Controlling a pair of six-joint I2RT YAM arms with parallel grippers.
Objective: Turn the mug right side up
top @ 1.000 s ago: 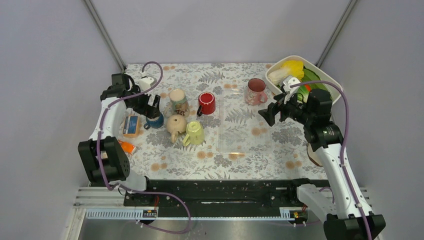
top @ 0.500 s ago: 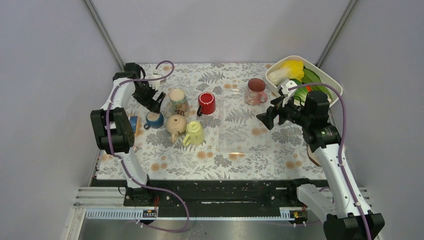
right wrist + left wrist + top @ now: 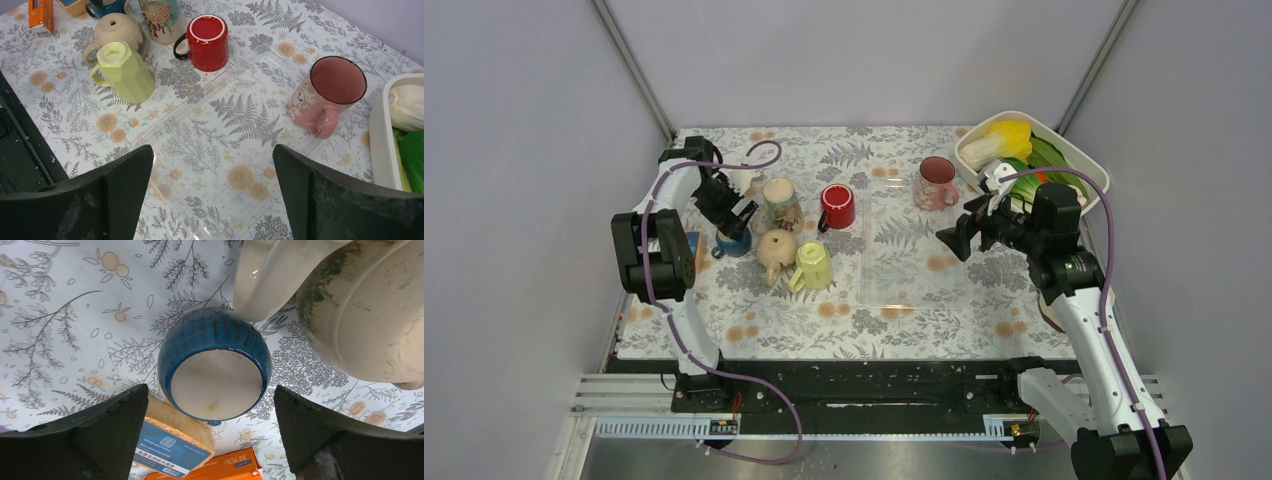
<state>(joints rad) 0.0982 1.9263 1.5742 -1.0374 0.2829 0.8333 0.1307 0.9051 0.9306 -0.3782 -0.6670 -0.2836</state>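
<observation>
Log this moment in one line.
left gripper: open, over upside-down blue ribbed ceramic mug, ungrasped | right gripper: open, above clear plastic tray | mug: not yet upright

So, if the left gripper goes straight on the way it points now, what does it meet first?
Most likely the blue mug, on its upturned base. In the wrist view the mug sits centred between the open fingers of the left gripper. The gap to it is unclear.

You're looking at a blue mug (image 3: 215,372) with glossy, ribbed glaze and a matt, unglazed base; the tablecloth (image 3: 75,315) looks smooth and plasticky.
</observation>
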